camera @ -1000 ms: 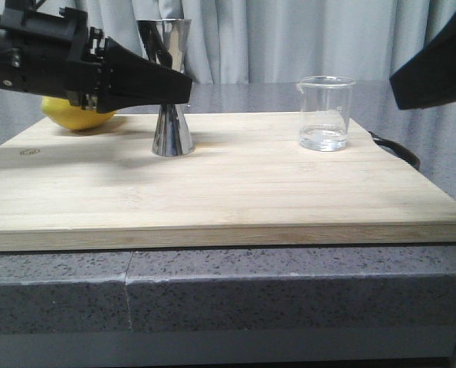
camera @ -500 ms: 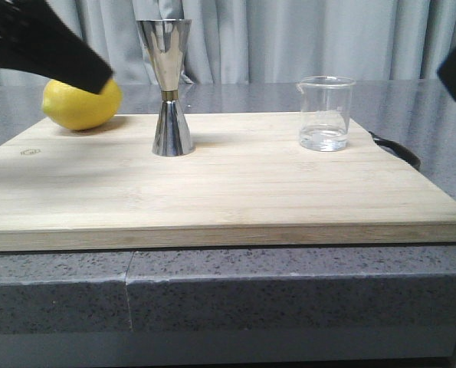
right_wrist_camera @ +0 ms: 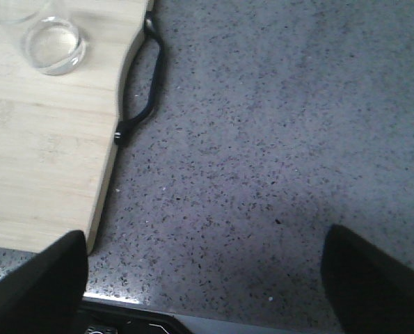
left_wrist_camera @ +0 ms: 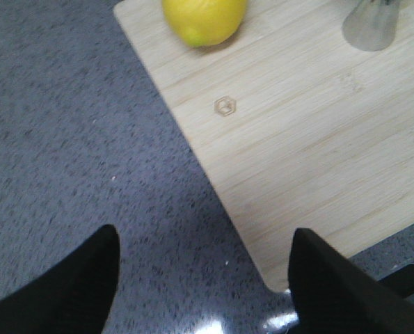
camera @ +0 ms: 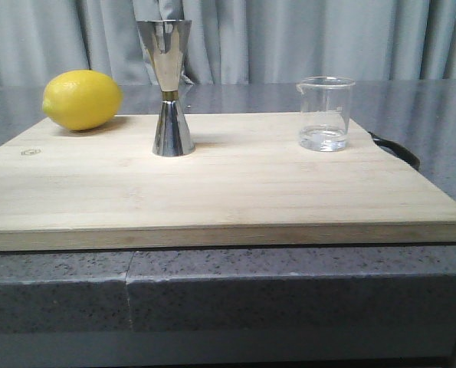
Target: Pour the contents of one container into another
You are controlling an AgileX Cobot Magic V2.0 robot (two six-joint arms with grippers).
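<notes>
Front view shows neither claw. Left claw [left_wrist_camera: 203, 282] partly open, empty, over counter [left_wrist_camera: 60, 139]; jigger [left_wrist_camera: 371, 24] well ahead on board [left_wrist_camera: 311, 153]. Right claw [right_wrist_camera: 203, 278] wide open; beaker [right_wrist_camera: 53, 45] far ahead. Both vessels upright, apart, probably for unobstructed approach.

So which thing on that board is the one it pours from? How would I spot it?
Start at the pale wooden cutting board on the grey counter. Toward its far right corner, near the black handle, stands a small clear glass beaker holding a little clear liquid. Unlike the tall shiny steel jigger and the yellow lemon further left, it is see-through and straight-sided.
</notes>
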